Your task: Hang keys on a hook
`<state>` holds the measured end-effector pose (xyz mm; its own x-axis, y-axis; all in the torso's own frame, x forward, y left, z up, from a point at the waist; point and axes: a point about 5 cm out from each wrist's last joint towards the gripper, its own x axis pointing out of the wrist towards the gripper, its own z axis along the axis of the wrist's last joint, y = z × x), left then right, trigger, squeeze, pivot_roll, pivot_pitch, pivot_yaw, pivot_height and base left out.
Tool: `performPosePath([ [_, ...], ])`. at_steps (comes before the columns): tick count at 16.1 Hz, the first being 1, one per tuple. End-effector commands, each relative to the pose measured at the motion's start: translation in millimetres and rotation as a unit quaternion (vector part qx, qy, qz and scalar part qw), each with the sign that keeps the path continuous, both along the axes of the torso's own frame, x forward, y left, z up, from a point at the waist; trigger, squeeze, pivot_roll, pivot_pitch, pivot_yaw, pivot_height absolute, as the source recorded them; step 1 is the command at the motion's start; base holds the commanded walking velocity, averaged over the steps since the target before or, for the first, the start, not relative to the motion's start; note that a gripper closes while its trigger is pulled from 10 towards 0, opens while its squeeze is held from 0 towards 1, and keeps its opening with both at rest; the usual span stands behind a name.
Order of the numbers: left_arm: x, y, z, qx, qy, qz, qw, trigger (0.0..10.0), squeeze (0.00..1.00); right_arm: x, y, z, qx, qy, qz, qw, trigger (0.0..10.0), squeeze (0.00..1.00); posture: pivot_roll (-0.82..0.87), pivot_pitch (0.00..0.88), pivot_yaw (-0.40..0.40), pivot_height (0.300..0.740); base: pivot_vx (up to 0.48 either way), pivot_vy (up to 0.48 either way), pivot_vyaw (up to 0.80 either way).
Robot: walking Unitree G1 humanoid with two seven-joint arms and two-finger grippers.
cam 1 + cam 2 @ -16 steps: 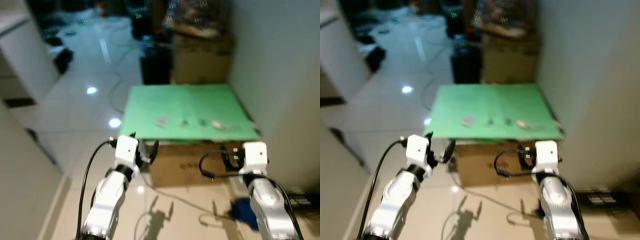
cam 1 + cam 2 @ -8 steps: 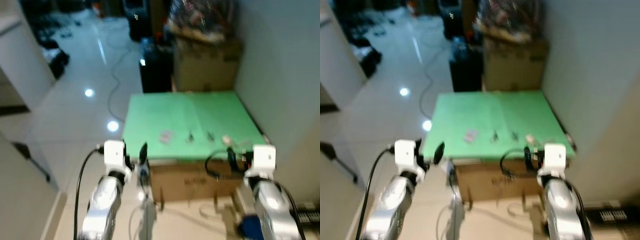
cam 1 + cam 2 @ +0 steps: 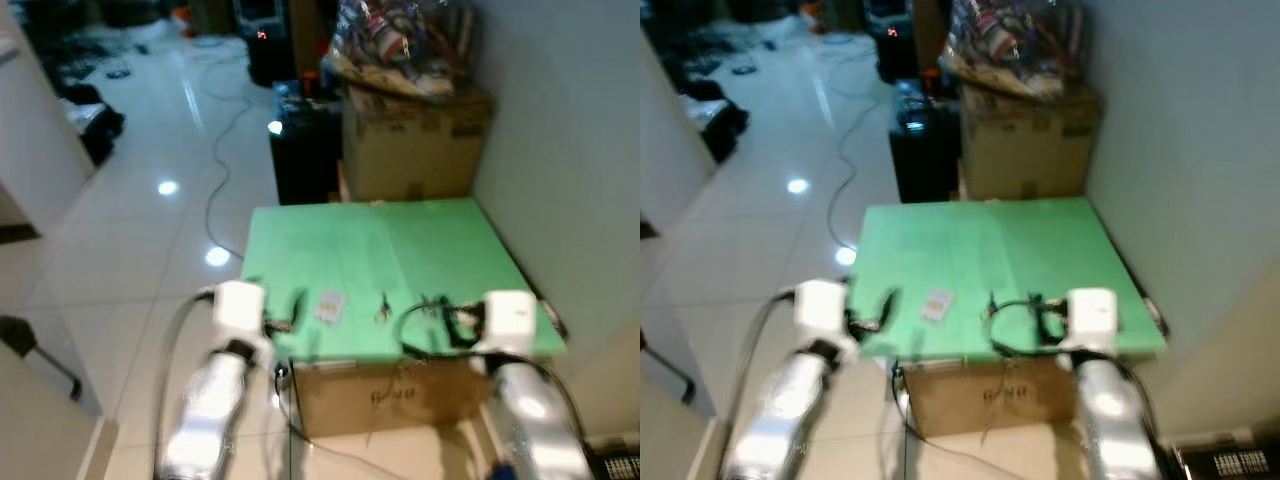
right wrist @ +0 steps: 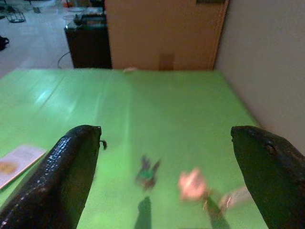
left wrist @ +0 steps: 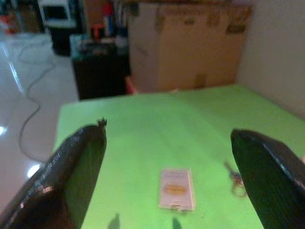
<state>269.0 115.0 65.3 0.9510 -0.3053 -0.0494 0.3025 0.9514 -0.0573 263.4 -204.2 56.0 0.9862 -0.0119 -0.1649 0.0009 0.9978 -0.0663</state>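
Left gripper (image 5: 167,181) hovers at near edge of green board (image 3: 400,250), fingers spread wide; white card (image 3: 329,306) just ahead; keys (image 3: 383,309) lie mid-board beside card; pink-tagged keys (image 4: 193,185) further right; right gripper (image 4: 164,176) likewise spread, over near edge.

Green board (image 3: 400,250) sits flat on a cardboard box (image 3: 380,400) on the pale tiled floor (image 3: 130,250). On it: a small white card (image 5: 176,188), a dark key (image 4: 147,172) beside it, then a blurry pinkish keyring (image 4: 193,185).
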Motion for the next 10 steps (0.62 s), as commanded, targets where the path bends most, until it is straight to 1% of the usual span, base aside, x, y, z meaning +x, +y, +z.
performPosePath([
  [1, 2.6, 13.5, 2.6, 0.012, -0.002, 0.014, 1.000, 10.0, 0.00, 3.5, 9.8, 2.9, -0.004, -0.001, 0.015, 1.000, 10.0, 0.00, -0.21, 0.000, 0.066, 0.740, 0.405, -0.251, 0.00],
  [2, 3.3, 13.2, 2.1, 0.010, -0.001, 0.013, 1.000, 10.0, 0.00, 2.6, 10.0, 1.8, 0.002, 0.000, 0.013, 1.000, 10.0, 0.00, -0.22, 0.000, 0.070, 0.740, 0.405, -0.251, -0.65],
  [3, 6.0, 12.1, -0.4, 0.017, 0.011, 0.012, 1.000, 10.0, 0.00, 1.1, 9.6, 1.1, 0.005, 0.000, 0.012, 1.000, 10.0, 0.00, -0.22, 0.000, 0.074, 0.740, 0.000, 0.000, -0.62],
  [5, 8.7, 12.6, -0.2, 0.027, 0.009, 0.014, 0.999, 10.0, 0.00, -0.1, 9.2, 0.4, 0.005, 0.001, 0.010, 1.000, 10.0, 0.00, -0.22, 0.000, 0.076, 0.740, 0.000, 0.000, -0.62],
  [7, 18.6, 16.8, -3.9, 0.038, 0.033, 0.027, 0.998, 10.0, 0.00, -0.8, 8.7, -0.4, 0.004, 0.003, 0.008, 1.000, 10.0, 0.00, -0.22, 0.000, 0.077, 0.740, 0.000, 0.000, -0.62],
  [9, 34.3, 29.1, -0.5, 0.026, 0.051, 0.079, 0.995, 10.0, 0.00, 0.9, 9.4, 0.4, 0.001, 0.002, 0.012, 1.000, 10.0, 0.00, -0.22, 0.000, 0.076, 0.740, 0.000, 0.000, 0.00],
  [10, 39.2, 33.3, -0.7, 0.027, 0.060, 0.098, 0.993, 10.0, 0.00, 2.0, 10.5, 1.4, 0.000, 0.000, 0.016, 1.000, 10.0, 0.00, -0.22, 0.000, 0.077, 0.740, 0.000, 0.000, 0.00],
])
